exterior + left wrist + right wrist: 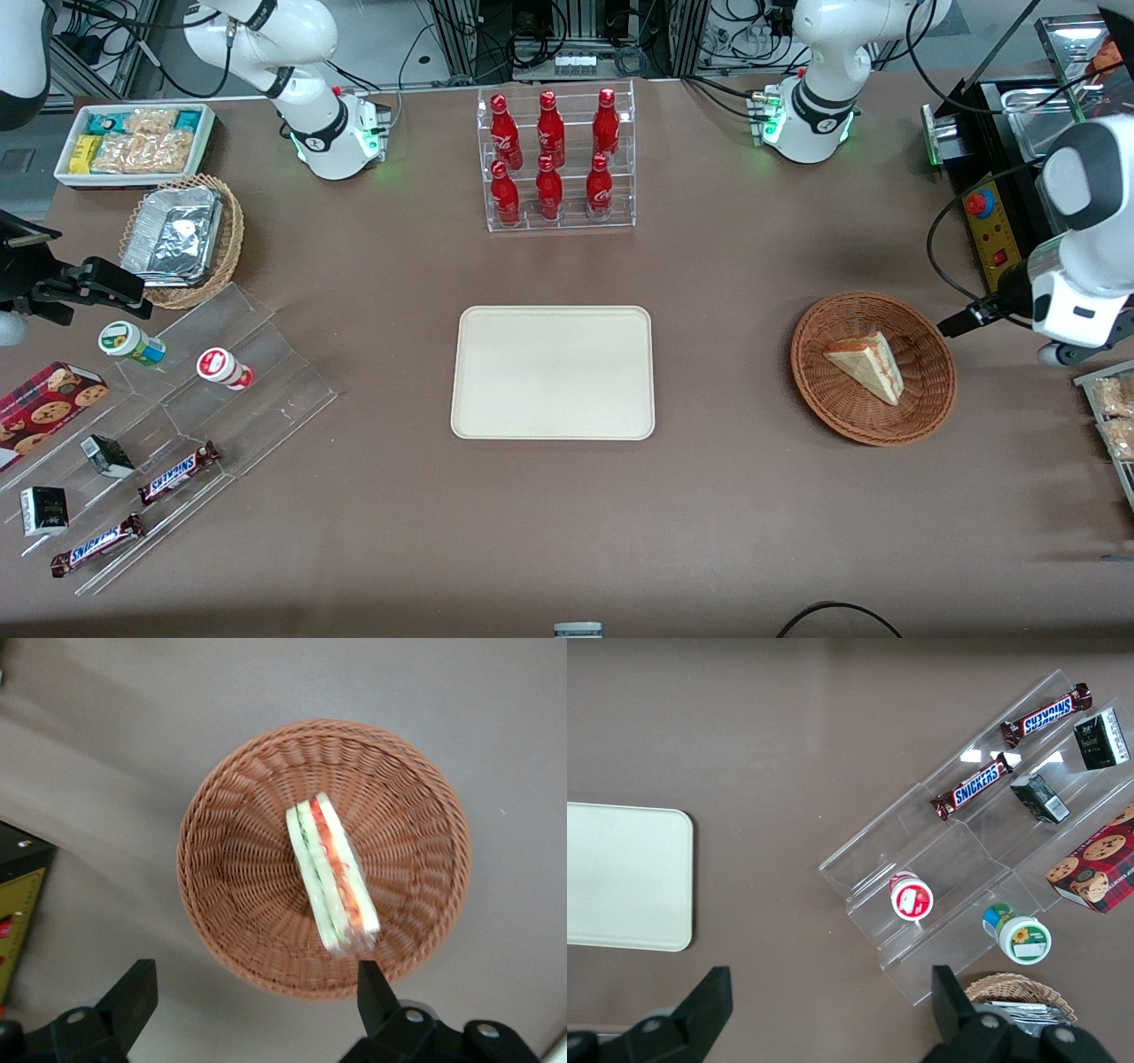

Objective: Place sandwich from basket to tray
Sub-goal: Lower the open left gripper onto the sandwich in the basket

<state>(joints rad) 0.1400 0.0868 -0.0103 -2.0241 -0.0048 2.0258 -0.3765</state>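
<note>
Lay in the reddish-brown basket (873,368) as a pale wedge, the sandwich (866,365), long axis slanting from its thick end toward the bottle rack down to a narrow tip nearer the front camera, red and green filling on its cut edge (332,873). Sat well apart from it mid-table, the cream tray (553,372), bare. Read "SNICKERS" on two bars (178,472) on the clear stepped stand toward the parked arm's end; other labels too small to read. Hovered above the basket, the working arm's hand (252,992), fingers (376,992) spread wide and gripping nothing, wrist bent over at the table (709,532) edge
</note>
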